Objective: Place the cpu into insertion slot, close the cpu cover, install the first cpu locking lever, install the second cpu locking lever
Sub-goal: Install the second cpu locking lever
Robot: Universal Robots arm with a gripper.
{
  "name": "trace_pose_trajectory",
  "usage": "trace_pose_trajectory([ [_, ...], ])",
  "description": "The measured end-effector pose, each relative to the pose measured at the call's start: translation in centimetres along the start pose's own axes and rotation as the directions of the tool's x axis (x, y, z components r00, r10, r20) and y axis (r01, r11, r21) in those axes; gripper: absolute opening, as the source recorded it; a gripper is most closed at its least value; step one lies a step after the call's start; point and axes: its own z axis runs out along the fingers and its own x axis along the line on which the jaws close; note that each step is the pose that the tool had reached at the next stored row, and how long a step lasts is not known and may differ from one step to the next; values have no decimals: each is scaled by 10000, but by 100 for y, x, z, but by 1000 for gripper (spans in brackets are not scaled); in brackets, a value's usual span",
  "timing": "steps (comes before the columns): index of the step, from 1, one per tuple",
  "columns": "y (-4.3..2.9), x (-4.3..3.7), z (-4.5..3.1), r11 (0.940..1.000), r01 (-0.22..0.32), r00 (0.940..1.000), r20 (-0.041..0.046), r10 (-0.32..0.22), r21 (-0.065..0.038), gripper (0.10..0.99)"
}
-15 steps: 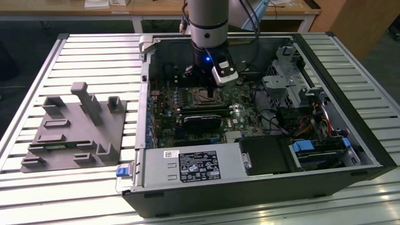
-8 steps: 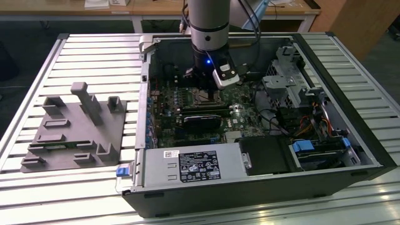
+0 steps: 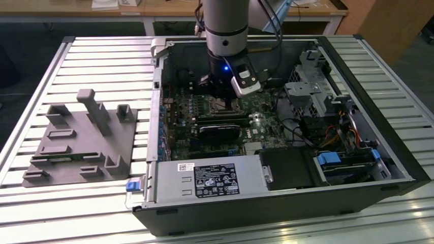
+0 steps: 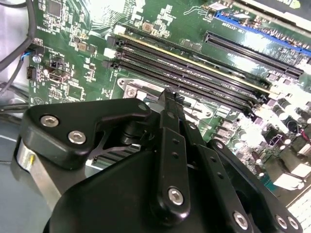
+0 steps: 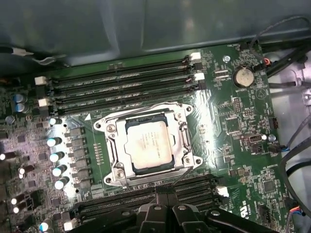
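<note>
One arm: I see a single robot arm (image 3: 224,30) reaching down from the upper centre of the exterior view into the open computer case (image 3: 285,203), which lies on a slatted metal table (image 3: 88,56).
Hidden or cut off: the gripper (image 3: 218,90) blocks most of the socket area in the exterior view; in the second wrist view its black linkages fill the lower half of the frame and cover the socket.
Gripper state: in the second wrist view the fingers (image 4: 169,116) appear drawn close together, with nothing visible between them; I cannot make out the very tips.
Contact: I cannot tell whether the tips touch the board.
cpu (image 5: 148,145): in the first wrist view it sits at frame centre, pale silvery face up, inside the insertion slot (image 5: 112,167).
cpu cover (image 5: 181,138): the silvery frame lies flat around the chip.
Levers: thin wires run along the frame edges; I cannot tell whether they are latched.
Surroundings: memory slots (image 5: 121,90) above the socket on the green motherboard (image 5: 233,121); a grey fixture block (image 3: 81,142) sits at the left of the exterior view.
</note>
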Motion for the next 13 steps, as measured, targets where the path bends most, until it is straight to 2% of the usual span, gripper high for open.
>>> trace_pose_trajectory([
  [6, -21, 22, -2, 9993, 361, 9993, -14, -361, -33, 106],
  [13, -73, 66, -4, 9986, 532, 9986, -19, -533, -51, 106],
])
